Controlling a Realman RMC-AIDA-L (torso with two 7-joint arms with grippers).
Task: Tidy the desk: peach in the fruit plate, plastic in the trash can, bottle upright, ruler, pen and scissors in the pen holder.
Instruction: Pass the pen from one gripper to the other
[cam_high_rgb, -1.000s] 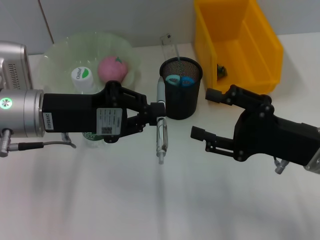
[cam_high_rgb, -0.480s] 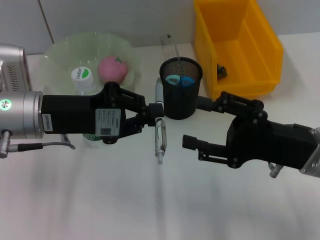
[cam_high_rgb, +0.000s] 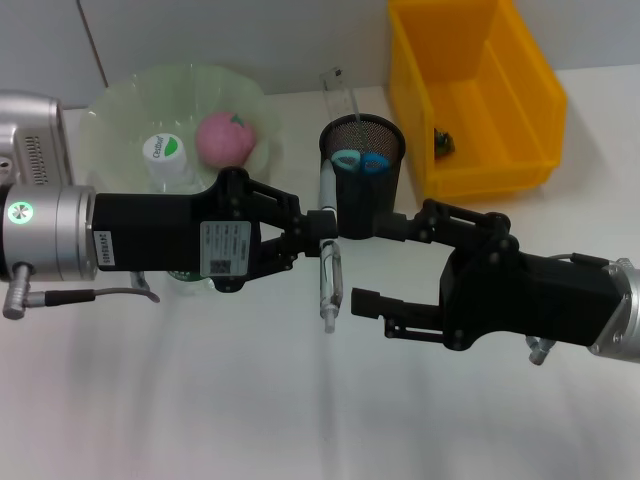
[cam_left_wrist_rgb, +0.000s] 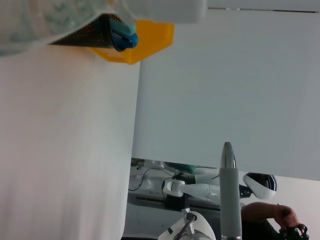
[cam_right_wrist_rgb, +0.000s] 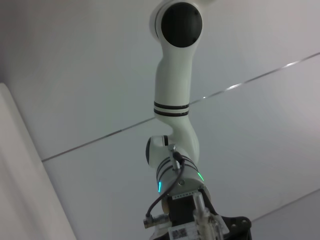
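My left gripper (cam_high_rgb: 318, 232) is shut on a grey pen (cam_high_rgb: 327, 262) and holds it above the table, just in front of the black mesh pen holder (cam_high_rgb: 362, 200). The pen also shows in the left wrist view (cam_left_wrist_rgb: 229, 195). Scissors with blue handles (cam_high_rgb: 358, 161) stand in the holder. A clear ruler (cam_high_rgb: 338, 88) rises at its back rim. My right gripper (cam_high_rgb: 380, 265) is open, just right of the pen and apart from it. A pink peach (cam_high_rgb: 223, 136) lies in the green plate (cam_high_rgb: 120, 105). A bottle with a white cap (cam_high_rgb: 165, 156) stands upright by the plate.
A yellow bin (cam_high_rgb: 480, 60) stands at the back right with a small dark item (cam_high_rgb: 442, 143) inside. The left arm's silver body (cam_high_rgb: 45, 235) reaches in from the left edge. In the left wrist view the holder (cam_left_wrist_rgb: 90, 32) and bin (cam_left_wrist_rgb: 147, 40) show.
My right gripper has moved left toward the pen, staying open. My left gripper has shifted slightly right and nearer with the pen.
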